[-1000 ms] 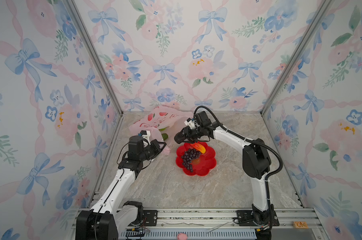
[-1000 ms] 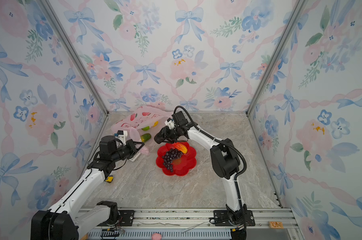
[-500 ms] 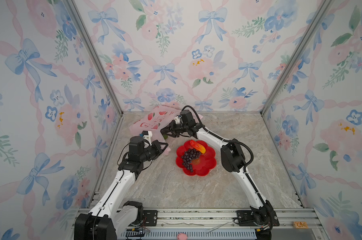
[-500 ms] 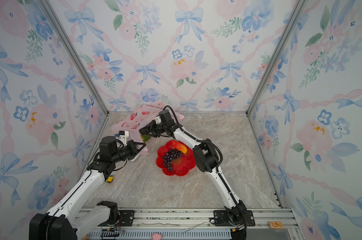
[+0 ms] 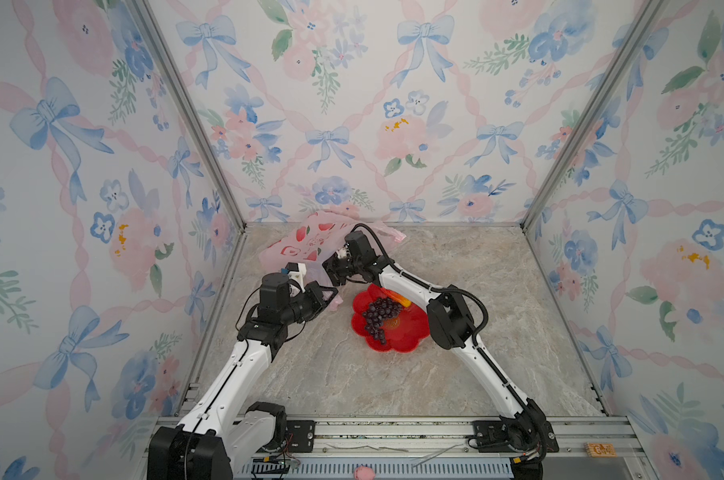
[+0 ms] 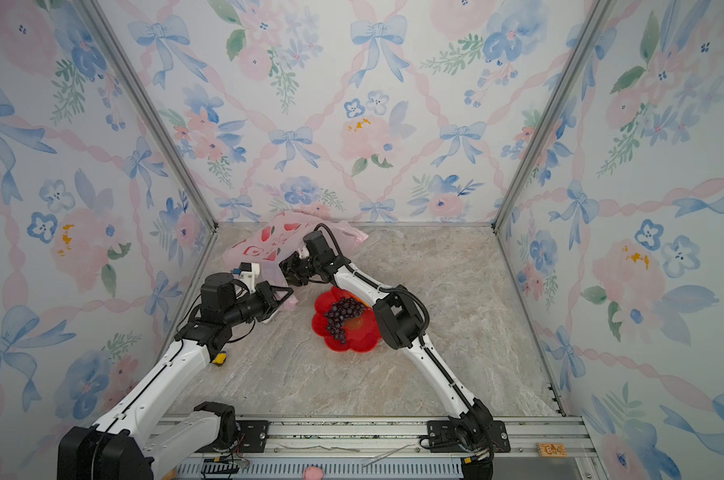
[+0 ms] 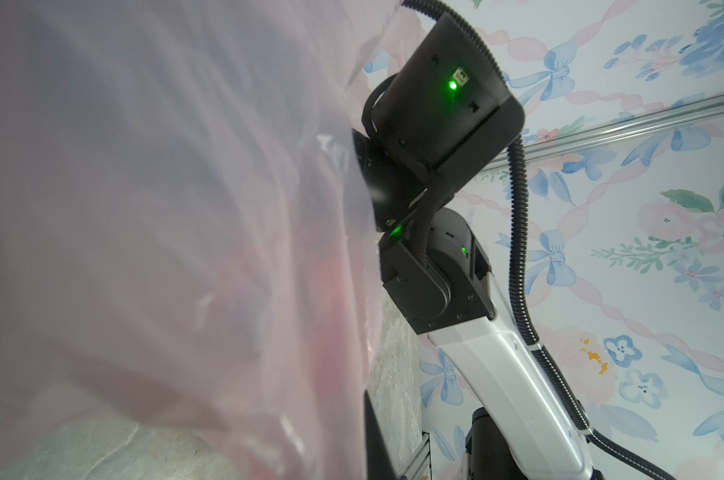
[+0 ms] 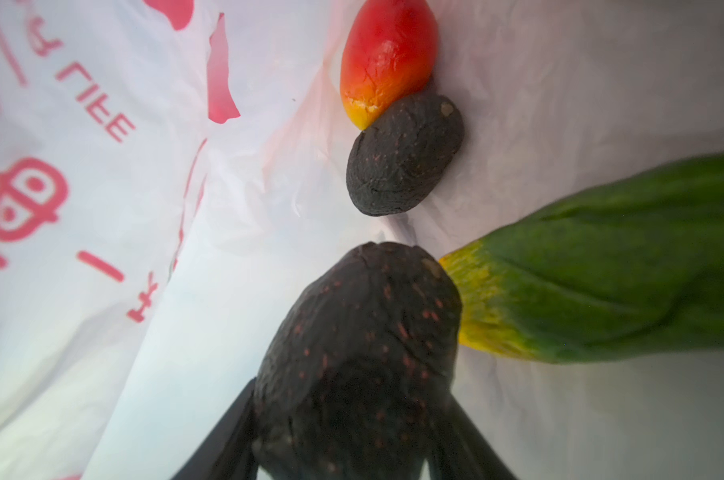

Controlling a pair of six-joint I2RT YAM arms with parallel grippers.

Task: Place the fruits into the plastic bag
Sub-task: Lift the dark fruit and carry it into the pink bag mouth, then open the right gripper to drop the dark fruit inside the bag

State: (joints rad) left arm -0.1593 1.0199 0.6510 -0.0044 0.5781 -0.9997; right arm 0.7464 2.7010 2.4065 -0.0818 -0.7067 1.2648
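Step in hand: dropping off a fruit inside the plastic bag (image 5: 306, 245), which lies crumpled at the back-left of the tabletop w/ its mouth facing the arms.

L side: left gripper (image 5: 329, 296) is clenched on a bit of the pink film at the bag's mouth and holds it up. Left wrist view is mostly blocked by that film, so nothing more from there.

R side: right gripper (image 5: 330, 272) is reached into the mouth. In the right wrist view its two dark fingers (image 8: 231, 432) sit on either side of the held dark oval (image 8: 360, 345) and look to be touching it, so I call it grasping that fruit. Its far end is low, just beside the yellow tip of the green cucumber piece (image 8: 622, 266).

Already in the bag: the other dark oval (image 8: 406, 158), touching a bag mango (image 8: 387, 58).

Not yet bagged: grape bunch (image 5: 379, 316) and a plate mango (image 5: 401, 300) on the red plate (image 5: 410, 336), near the bag mouth. So I'd say roughly past halfway.

Next, imo: spread the R jaws fully so the oval drops clear, then back straight out w/o snagging the film. L must keep its pinch or the mouth collapses. After that, the grapes: lumpy, prob need a grip across the bunch.
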